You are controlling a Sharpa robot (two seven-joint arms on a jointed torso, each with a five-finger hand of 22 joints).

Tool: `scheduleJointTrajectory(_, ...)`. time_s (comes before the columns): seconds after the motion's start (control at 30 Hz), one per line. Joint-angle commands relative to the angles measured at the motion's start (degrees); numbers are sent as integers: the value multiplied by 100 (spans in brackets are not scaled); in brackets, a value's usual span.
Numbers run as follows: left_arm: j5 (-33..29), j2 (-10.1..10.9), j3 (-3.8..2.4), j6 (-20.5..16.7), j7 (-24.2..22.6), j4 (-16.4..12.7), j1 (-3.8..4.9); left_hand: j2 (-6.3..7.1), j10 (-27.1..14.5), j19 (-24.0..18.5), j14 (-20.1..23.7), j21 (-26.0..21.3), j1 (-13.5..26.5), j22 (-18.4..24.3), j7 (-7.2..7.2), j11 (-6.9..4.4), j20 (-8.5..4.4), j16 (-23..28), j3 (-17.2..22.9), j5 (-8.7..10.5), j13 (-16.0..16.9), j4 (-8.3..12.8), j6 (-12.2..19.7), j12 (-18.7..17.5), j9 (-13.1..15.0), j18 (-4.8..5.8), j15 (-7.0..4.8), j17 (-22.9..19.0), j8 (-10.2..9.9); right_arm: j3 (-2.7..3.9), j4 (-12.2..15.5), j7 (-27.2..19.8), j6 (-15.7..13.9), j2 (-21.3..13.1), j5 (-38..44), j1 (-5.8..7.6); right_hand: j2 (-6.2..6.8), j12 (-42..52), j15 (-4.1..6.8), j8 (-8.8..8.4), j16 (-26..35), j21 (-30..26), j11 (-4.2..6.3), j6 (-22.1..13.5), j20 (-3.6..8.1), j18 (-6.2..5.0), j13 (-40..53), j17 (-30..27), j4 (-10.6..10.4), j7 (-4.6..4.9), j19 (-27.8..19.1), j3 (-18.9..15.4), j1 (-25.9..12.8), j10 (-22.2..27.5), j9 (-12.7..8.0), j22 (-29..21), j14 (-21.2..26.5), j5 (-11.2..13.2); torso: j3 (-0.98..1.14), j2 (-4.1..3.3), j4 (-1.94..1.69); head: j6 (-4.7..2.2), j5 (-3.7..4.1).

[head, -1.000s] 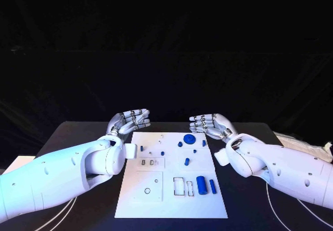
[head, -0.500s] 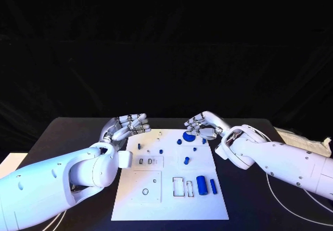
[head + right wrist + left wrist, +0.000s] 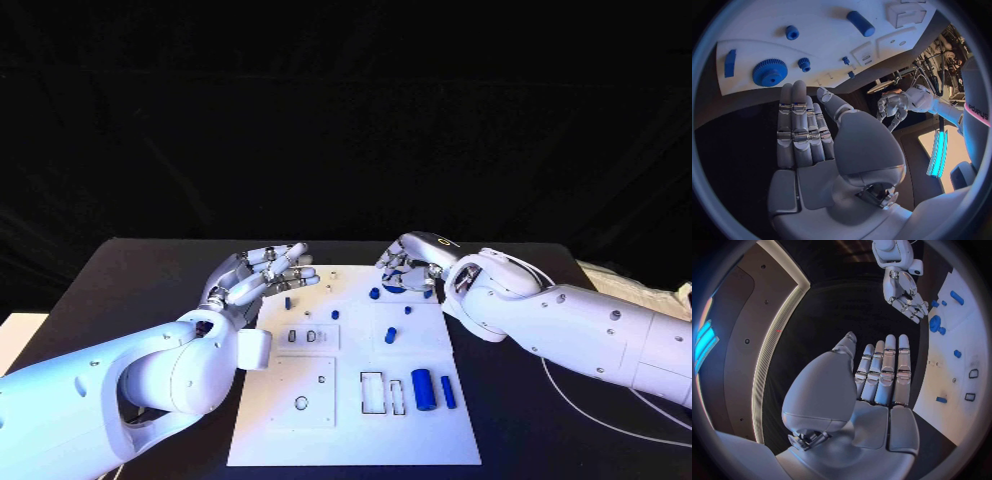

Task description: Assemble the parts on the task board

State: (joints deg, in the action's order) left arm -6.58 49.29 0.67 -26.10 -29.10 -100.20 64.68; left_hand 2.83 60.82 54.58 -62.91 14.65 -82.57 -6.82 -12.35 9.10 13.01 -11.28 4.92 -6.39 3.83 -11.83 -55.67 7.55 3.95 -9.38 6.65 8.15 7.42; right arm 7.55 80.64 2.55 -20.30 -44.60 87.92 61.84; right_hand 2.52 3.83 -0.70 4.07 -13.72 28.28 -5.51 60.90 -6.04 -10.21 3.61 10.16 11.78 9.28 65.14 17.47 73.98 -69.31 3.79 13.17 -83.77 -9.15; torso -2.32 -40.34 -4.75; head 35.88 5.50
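The white task board (image 3: 325, 400) lies in the middle of the black table. A blue gear (image 3: 770, 72) sits near its far right corner, with small blue pegs (image 3: 804, 64) beside it. A blue cylinder (image 3: 423, 388) and a thin blue bar (image 3: 447, 390) lie at the near right. My right hand (image 3: 411, 262) hovers over the far right corner just above the gear, fingers straight and holding nothing. My left hand (image 3: 260, 272) hangs at the board's far left edge, fingers extended, also empty (image 3: 879, 375).
Several empty slots and outlined recesses (image 3: 372, 388) mark the near half of the board. A small blue piece (image 3: 389, 334) stands mid-board. Pale clutter (image 3: 635, 295) lies at the table's right edge. Black table shows on both sides of the board.
My right hand has tipped forward and come down over the gear corner. My left hand has closed a little and shifted slightly toward the board. The camera has shifted a little.
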Motion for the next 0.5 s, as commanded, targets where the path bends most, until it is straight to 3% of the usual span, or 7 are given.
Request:
scheduleJointTrajectory(0.03, -80, 21, -16, 236, 53, -115, 26, -54, 34, 58, -35, 5, 25, 9, -2, 12, -2, 38, -11, 11, 2, 22, -36, -34, -7, -115, 0, 10, -2, 5, 27, 432, 458, 32, 800, 29, 103, -32, 30, -41, -266, 317, 36, -6, 58, 2, -3, 233, -101, -48, 3, 6, 21, 48, -1, 201, -268, 34, 7, -130, -58, -31, 34)
scheduleJointTrajectory(0.33, -106, 65, -34, 261, 101, -260, 65, -52, 33, 56, -31, -6, 38, 18, -15, 21, 1, 61, -22, 10, 0, 28, -33, -57, -10, -112, 6, 17, -18, 13, 72, 608, 814, 90, 1151, 74, 228, -28, 17, -39, -1283, 1110, 28, -93, 65, -18, -7, 995, -410, -79, -150, 75, 117, 402, 0, 710, -262, 62, 12, -226, -95, -18, 86)
scheduleJointTrajectory(0.5, -108, 73, -37, 253, 119, -285, 76, -51, 32, 54, -29, -12, 41, 23, -23, 26, 3, 72, -26, 10, -1, 33, -31, -68, -12, -111, 10, 20, -26, 16, 3, 666, 990, 150, 1240, 92, 313, -31, 23, -40, -2369, 1725, 49, -75, 72, -30, -9, 1689, -615, -99, -155, 194, 160, 395, 1, 1088, -271, 62, 13, -273, -110, 4, 104)
